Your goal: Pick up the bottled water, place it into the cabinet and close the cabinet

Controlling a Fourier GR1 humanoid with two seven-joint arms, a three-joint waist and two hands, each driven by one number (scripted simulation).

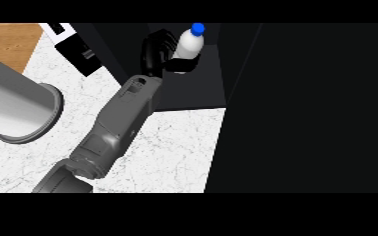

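One grey forearm (111,130) runs up from the lower left edge of the view, across the white marbled bench (173,150), and into the dark opening of the cabinet (192,80). At its end the black hand (156,52) is wrapped round the bottled water (188,45), fingers curled on the bottle's left side and the thumb hooked under its lower part. Which of the robot's two hands this is, the view does not make plain; it enters from the left. The bottle stands nearly upright, white body, blue cap (197,28) at the top, and it sits inside the cabinet's mouth, near the back edge of the bench. Whether its base touches the cabinet floor is hidden by the thumb. The cabinet door (295,110) stands open, a broad dark panel covering the right side of the view. A grey round pot (22,110) sits at the bench's left edge. The other hand does not show.
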